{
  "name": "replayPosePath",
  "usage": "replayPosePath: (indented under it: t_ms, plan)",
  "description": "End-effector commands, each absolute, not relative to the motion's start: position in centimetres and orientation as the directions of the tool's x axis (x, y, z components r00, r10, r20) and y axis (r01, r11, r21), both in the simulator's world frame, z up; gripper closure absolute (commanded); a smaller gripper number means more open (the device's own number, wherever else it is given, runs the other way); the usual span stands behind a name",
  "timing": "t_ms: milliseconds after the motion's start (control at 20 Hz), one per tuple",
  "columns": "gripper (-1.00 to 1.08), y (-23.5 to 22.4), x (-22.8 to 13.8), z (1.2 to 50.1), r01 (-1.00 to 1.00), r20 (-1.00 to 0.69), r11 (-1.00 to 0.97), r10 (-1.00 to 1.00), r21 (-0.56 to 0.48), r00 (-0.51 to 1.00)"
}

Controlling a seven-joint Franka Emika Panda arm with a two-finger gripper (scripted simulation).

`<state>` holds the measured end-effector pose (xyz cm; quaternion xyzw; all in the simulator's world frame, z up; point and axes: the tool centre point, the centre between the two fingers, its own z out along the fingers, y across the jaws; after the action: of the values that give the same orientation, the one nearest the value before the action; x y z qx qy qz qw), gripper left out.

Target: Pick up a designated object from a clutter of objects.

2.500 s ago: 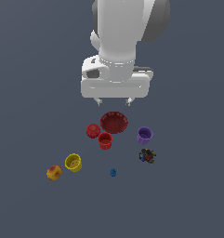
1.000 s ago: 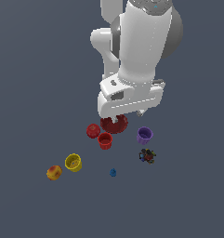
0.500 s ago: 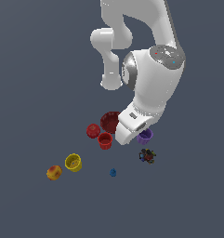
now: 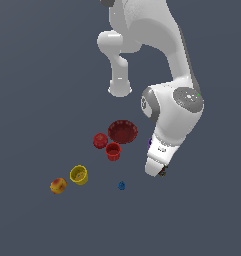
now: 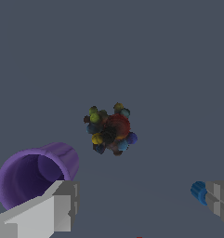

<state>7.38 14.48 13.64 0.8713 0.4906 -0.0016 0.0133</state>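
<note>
In the exterior view the arm hides all but a sliver of the dark speckled lump (image 4: 163, 173). The wrist view shows it whole (image 5: 108, 129), on the floor beside the purple cup (image 5: 35, 173). It lies below the wide-spread fingers of the gripper (image 5: 136, 204), untouched. Half a second ago the hand was higher, by the red bowl (image 4: 123, 131).

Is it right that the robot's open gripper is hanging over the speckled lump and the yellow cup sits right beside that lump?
Not quite. In the wrist view the open gripper does hang over the speckled lump, but the cup beside it is the purple cup, not a yellow one. The yellow cup stands far off toward the exterior view's left, near the red-yellow ball.
</note>
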Motion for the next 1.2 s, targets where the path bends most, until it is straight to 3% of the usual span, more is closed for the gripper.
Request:
replayPosePath:
  t_ms: [0, 500, 1150]
  plan:
    - [-0.92, 15.5, 7.5, 12.0, 0.891, -0.013, -0.453, 0.891, 0.016, 0.454]
    - [-0.92, 17.9, 7.4, 8.3, 0.953, -0.001, -0.302, 0.953, 0.001, 0.302]
    - [-0.92, 18.1, 7.2, 5.6, 0.957, -0.001, -0.29, 0.957, 0.0, 0.29]
